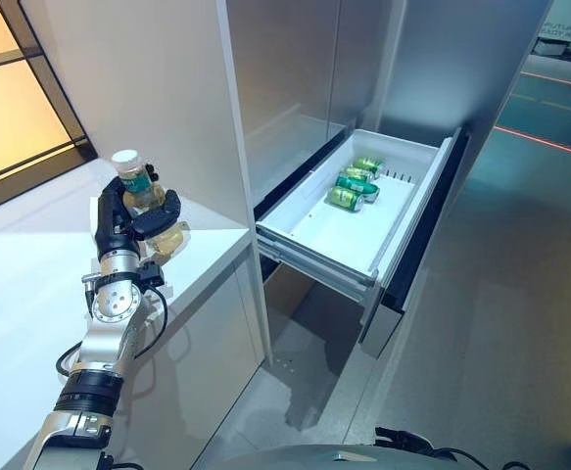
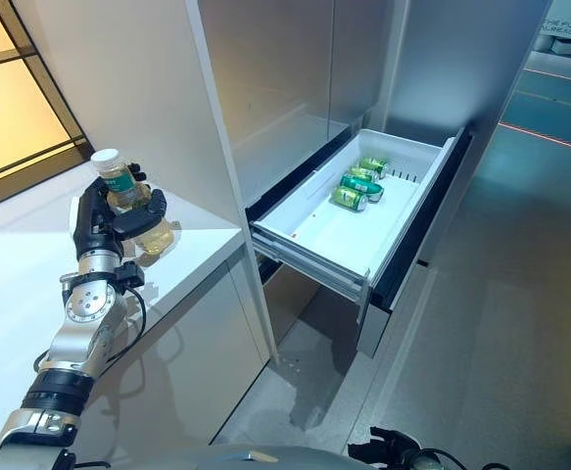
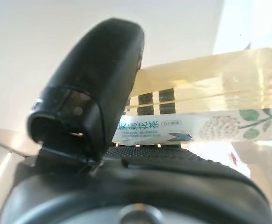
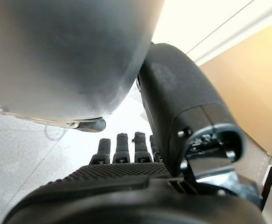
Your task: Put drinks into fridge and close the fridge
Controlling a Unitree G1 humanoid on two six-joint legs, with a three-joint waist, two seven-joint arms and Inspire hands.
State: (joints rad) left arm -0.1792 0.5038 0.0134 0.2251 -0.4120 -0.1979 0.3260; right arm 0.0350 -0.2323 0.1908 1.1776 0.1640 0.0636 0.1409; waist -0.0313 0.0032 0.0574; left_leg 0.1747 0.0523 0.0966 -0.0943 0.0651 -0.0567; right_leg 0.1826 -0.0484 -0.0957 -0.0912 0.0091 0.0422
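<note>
My left hand (image 1: 118, 223) is closing on a clear bottle (image 1: 144, 194) of pale yellow drink with a white cap and a green label. The bottle stands upright on the white counter (image 1: 30, 284), left of the fridge. In the left wrist view the thumb (image 3: 94, 93) curls over the bottle (image 3: 210, 102). The fridge's white drawer (image 1: 314, 240) is pulled out to the right. Green cans (image 1: 356, 184) lie at its far end. My right hand (image 4: 126, 182) shows in the right wrist view with fingers straight and holding nothing.
A tall white fridge panel (image 1: 148, 88) stands between the counter and the drawer. The drawer's dark front (image 1: 412, 264) juts over the grey floor (image 1: 500, 333). A window (image 1: 11, 108) lies beyond the counter at the left.
</note>
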